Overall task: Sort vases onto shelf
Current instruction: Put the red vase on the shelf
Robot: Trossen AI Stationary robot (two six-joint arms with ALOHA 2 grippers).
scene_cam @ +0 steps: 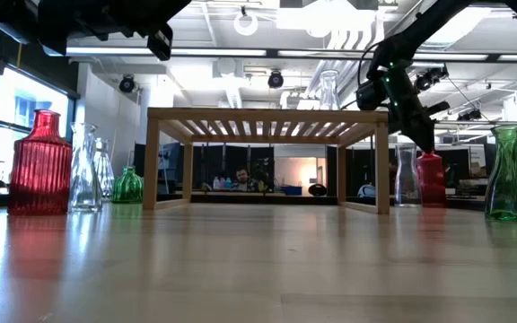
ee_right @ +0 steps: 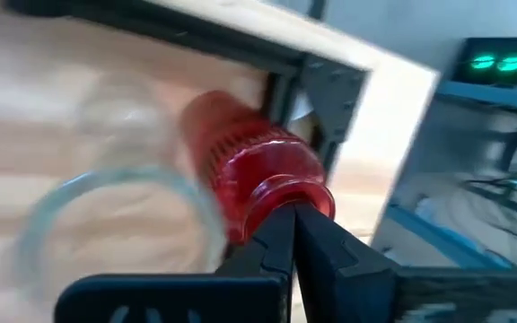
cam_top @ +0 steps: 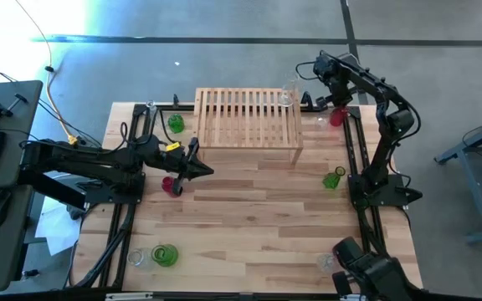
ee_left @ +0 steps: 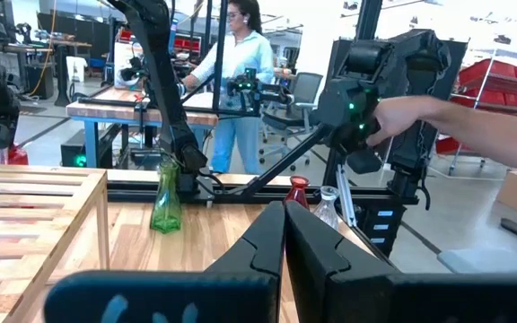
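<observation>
The shelf (cam_top: 248, 117) stands toward the table's far edge, with a clear vase (cam_top: 289, 92) on its far right corner. My right gripper (ee_right: 293, 215) is shut and hangs over a red vase (ee_right: 254, 170) and a clear vase (ee_right: 119, 224) in the far right corner, right of the shelf. My left gripper (cam_top: 201, 170) is shut and hovers left of centre, beside another red vase (cam_top: 171, 186) that stands on its base. Green vases stand at the shelf's left (cam_top: 176, 124) and near its right leg (cam_top: 335, 178). My right gripper points down from above, its shut fingertips (ee_right: 281, 235) just at the rim of the red vase's mouth (ee_right: 285, 190). I cannot tell whether they touch it. The vase stands upright on the table (scene_cam: 431, 178).
A green vase (cam_top: 166, 255) and a clear one (cam_top: 136, 257) stand near the left front corner, another clear one (cam_top: 326, 263) near the right front. Black frame rails run along both table sides. A person's arm (ee_left: 474, 126) reaches in beyond the right side.
</observation>
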